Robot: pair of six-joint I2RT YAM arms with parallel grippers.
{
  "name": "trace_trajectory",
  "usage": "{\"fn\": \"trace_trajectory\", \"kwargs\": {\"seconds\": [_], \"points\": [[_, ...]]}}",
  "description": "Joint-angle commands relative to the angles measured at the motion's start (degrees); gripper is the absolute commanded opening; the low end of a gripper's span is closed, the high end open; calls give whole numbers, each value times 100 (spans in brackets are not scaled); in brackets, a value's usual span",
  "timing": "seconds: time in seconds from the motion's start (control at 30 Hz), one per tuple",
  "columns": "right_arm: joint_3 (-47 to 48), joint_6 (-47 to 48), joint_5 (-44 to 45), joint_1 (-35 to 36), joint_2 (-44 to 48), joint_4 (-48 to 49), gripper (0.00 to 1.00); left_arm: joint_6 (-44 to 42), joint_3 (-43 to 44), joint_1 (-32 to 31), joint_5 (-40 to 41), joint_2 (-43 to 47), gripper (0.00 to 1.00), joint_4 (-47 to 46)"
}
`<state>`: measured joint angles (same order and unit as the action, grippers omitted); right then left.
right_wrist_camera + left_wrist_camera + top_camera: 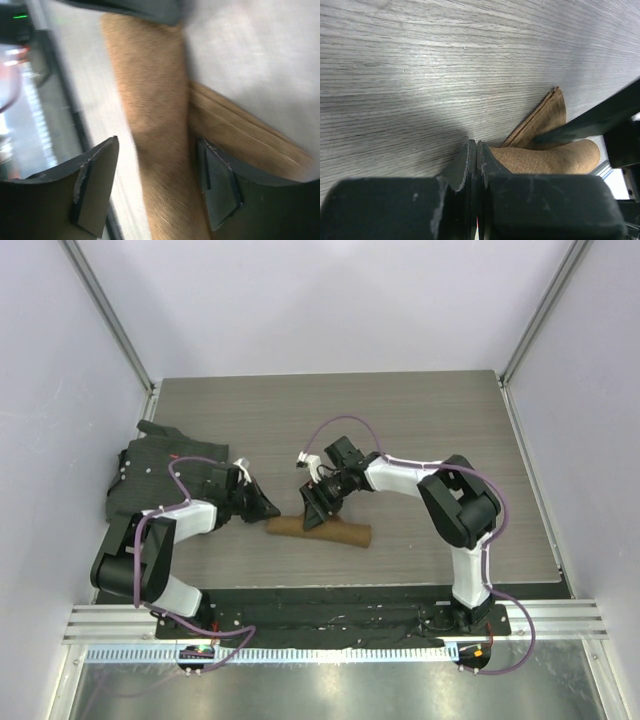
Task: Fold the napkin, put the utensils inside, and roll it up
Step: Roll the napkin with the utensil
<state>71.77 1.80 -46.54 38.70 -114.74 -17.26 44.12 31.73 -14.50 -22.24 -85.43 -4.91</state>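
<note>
One tan-brown cloth napkin lies rolled into a short tube on the grey wood-grain table, near the table's front edge and roughly between the two arms. The roll runs left-right in the top view, slightly tilted. A flat flap of the same cloth sticks out from under the roll on its far side, seen in the left wrist view at the napkin and in the right wrist view at the napkin, which is blurred there.

Right gripper is over the left-centre part of the roll. Its fingers are spread wide, one on each side of the tube, so the right gripper straddles it. Cannot tell whether the pads touch the cloth.

Left gripper sits at the roll's left end. Its fingers are pressed together with nothing visible between them, and the left gripper tip is just beside the end of the tube. Contact with the cloth is unclear.

Dark grey-black textured mat, crumpled, lies at the left side of the table, well apart from the roll, with the left arm reaching across its near edge.
</note>
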Motion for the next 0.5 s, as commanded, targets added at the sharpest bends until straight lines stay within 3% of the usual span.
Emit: {"fn": "trace_trajectory", "kwargs": {"seconds": [0.0,0.2,0.47], "points": [[-127,364,1980,287,776,90,74,-167,299,-9,27,-141,0,306],[-426,820,3473,972,1454,345,77,-246,571,-9,-17,-413,0,675],[-752,1498,4882,1843,1604,407,78,-325,844,0,53,-624,0,1140]]}}
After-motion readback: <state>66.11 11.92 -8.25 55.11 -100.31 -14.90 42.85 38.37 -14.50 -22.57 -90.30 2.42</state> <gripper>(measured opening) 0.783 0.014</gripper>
